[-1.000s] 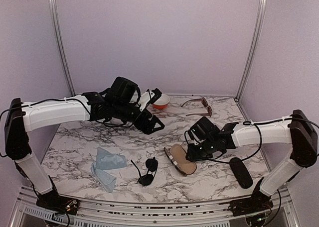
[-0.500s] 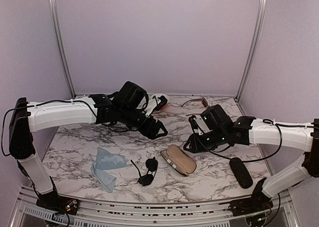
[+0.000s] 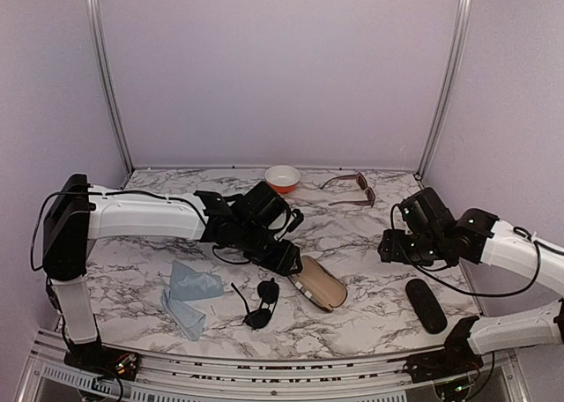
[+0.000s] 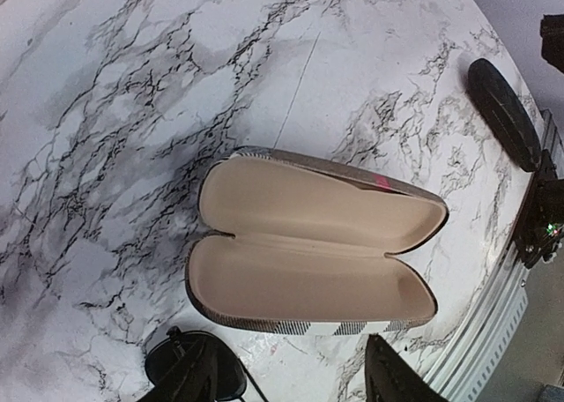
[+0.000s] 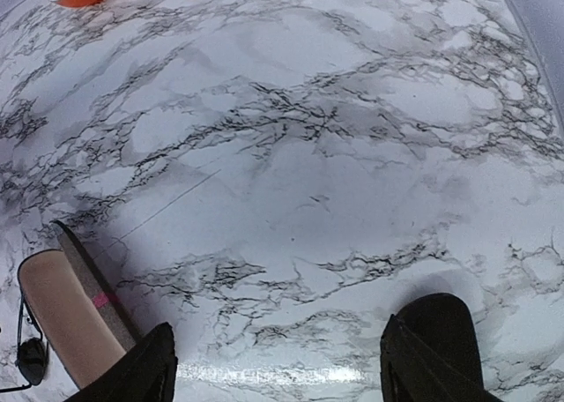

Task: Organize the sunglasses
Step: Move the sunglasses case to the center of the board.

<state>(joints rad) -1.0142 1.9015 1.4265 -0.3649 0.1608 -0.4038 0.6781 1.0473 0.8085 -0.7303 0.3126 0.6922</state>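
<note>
The small black sunglasses [image 3: 262,301] lie near the front centre, left of the open brown case [image 3: 319,283]. The brown sunglasses [image 3: 352,187] lie at the back right. My left gripper [image 3: 286,259] is open and empty, low over the table just left of the case. In the left wrist view the case [image 4: 313,252] lies open with its tan lining up, and a dark lens [image 4: 207,371] shows by the left finger. My right gripper [image 3: 389,246] is open and empty, right of the case and apart from it. It also shows open in the right wrist view [image 5: 282,375].
The closed black case [image 3: 426,305] lies at the front right, below my right arm. An orange bowl [image 3: 282,178] stands at the back centre. A blue cloth [image 3: 189,296] lies at the front left. The table's front edge is close in front of the black sunglasses.
My right gripper has drawn back from the brown case to the right. My left arm has swung forward and down, bringing its gripper next to the case.
</note>
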